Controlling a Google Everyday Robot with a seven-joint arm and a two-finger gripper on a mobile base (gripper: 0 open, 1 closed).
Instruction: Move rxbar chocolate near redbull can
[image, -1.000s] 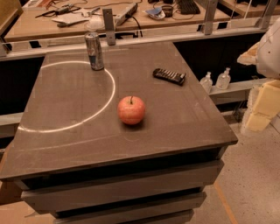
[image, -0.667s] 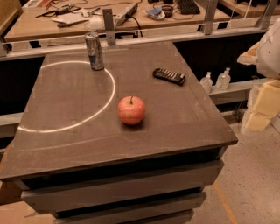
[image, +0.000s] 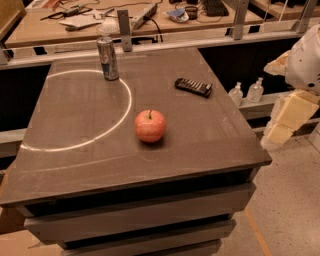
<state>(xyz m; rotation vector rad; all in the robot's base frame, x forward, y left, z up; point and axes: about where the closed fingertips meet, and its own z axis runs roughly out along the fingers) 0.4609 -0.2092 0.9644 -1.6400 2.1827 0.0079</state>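
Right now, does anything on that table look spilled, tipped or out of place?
Nothing stands out. The redbull can stands upright back left, the rxbar chocolate lies flat back right, the red apple sits mid-table. The gripper hangs beyond the table at its right edge.

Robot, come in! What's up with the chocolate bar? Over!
Gripper off right of table, touching nothing. Rxbar chocolate lying right rear, redbull can standing left rear, apart. Apple in front, not between them.

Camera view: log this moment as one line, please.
pincer: beside table, off its right edge | rxbar chocolate: flat, right rear, untouched | redbull can: upright, left rear | apple: centre
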